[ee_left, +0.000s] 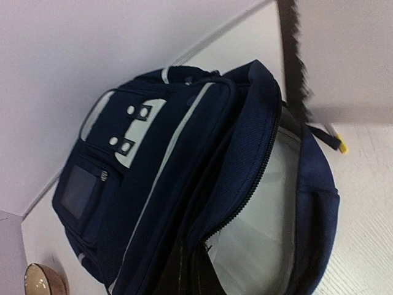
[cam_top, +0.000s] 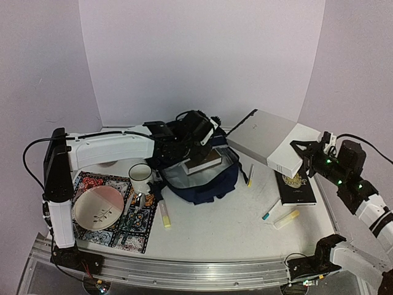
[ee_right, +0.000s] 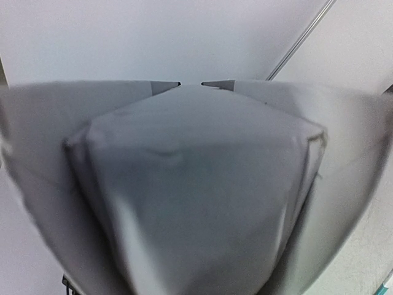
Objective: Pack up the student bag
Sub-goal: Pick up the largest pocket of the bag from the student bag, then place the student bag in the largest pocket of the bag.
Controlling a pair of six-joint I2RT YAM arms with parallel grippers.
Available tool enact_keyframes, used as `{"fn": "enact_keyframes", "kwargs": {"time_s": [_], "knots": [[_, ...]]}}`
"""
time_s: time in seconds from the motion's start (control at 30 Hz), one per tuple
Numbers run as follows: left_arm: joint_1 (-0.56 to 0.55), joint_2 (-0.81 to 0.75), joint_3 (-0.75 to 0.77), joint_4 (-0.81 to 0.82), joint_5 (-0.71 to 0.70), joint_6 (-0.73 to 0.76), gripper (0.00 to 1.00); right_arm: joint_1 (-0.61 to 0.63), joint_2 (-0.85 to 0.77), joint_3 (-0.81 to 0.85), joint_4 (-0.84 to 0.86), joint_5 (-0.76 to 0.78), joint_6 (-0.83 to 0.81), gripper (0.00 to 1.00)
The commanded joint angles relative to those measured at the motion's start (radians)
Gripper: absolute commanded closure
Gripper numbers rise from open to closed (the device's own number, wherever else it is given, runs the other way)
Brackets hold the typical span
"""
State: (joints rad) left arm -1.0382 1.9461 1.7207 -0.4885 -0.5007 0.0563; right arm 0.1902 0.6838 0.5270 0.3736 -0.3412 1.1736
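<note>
Bag (cam_top: 198, 189) sits open mid-table, left gripper (cam_top: 201, 140) closed at its back rim, right gripper (cam_top: 304, 158) clamping a white box (cam_top: 284, 157); I'd spread the mouth wide and lower the box in flat.

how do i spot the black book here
From the navy student bag mid-table, look right toward the table edge. The black book lies flat there, by the white box. Only it is dark with a gold emblem.
</note>
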Motion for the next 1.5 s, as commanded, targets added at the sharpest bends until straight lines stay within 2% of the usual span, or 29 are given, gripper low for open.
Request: {"fn": "enact_keyframes", "kwargs": {"time_s": [0.0, 0.3, 0.53, 0.8, 1.47], "knots": [[0.016, -0.004, 0.176, 0.052, -0.140, 0.021, 1.00, -0.004, -0.059, -0.013, -0.009, -0.035, -0.018, 0.83], [0.017, 0.045, 0.324, 0.042, -0.154, 0.016, 1.00, -0.002, -0.106, -0.064, -0.044, -0.083, 0.007, 0.83], [0.018, 0.046, 0.347, 0.040, -0.076, -0.038, 1.00, 0.053, -0.063, -0.101, 0.062, -0.085, 0.073, 0.83], [0.018, 0.030, 0.363, 0.039, 0.024, -0.121, 1.00, 0.239, 0.108, -0.090, 0.227, 0.039, 0.113, 0.83], [0.015, -0.071, 0.319, 0.040, 0.342, -0.228, 1.00, 0.332, 0.444, 0.070, 0.440, 0.169, 0.173, 0.84]]}}
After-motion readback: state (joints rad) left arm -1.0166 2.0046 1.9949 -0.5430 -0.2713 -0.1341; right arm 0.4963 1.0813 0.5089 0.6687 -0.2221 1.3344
